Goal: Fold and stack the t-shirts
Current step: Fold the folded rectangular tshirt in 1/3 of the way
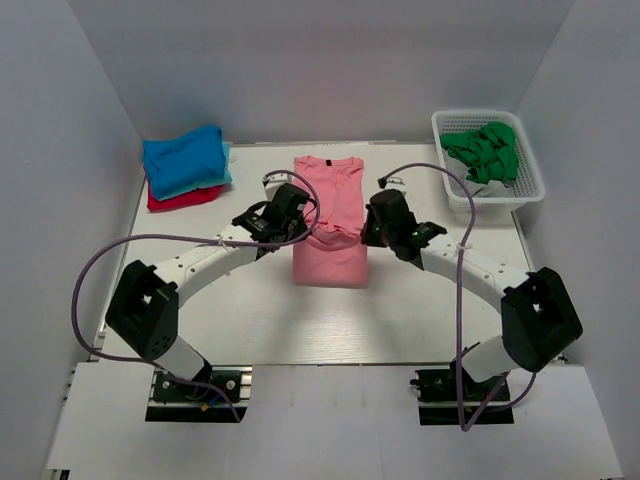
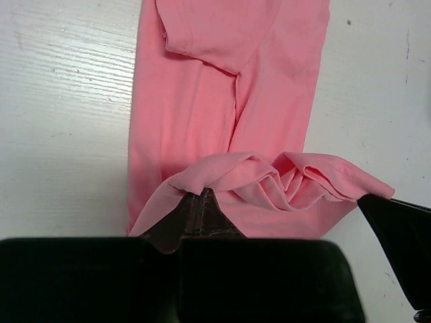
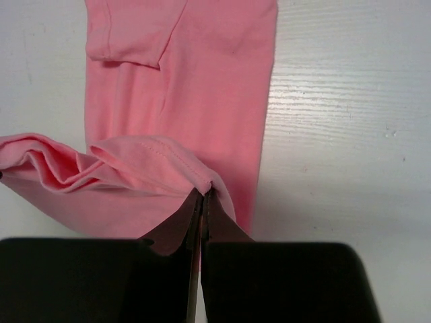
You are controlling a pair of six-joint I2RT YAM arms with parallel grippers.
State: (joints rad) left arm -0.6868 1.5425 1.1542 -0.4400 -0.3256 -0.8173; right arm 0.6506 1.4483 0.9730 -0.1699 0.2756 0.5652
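The salmon-pink t-shirt (image 1: 330,225) lies lengthwise in the middle of the table, sides folded in, dark neck label at the far end. My left gripper (image 1: 296,228) is shut on the left corner of its near hem (image 2: 202,176). My right gripper (image 1: 368,232) is shut on the right hem corner (image 3: 195,176). Both hold the hem lifted and sagging over the shirt's middle. A stack of folded t-shirts, bright blue (image 1: 183,155) over teal over red (image 1: 185,198), sits at the far left.
A white basket (image 1: 528,180) at the far right holds crumpled green cloth (image 1: 485,152). Grey walls close in the table on the left, back and right. Purple cables loop from both arms over the table.
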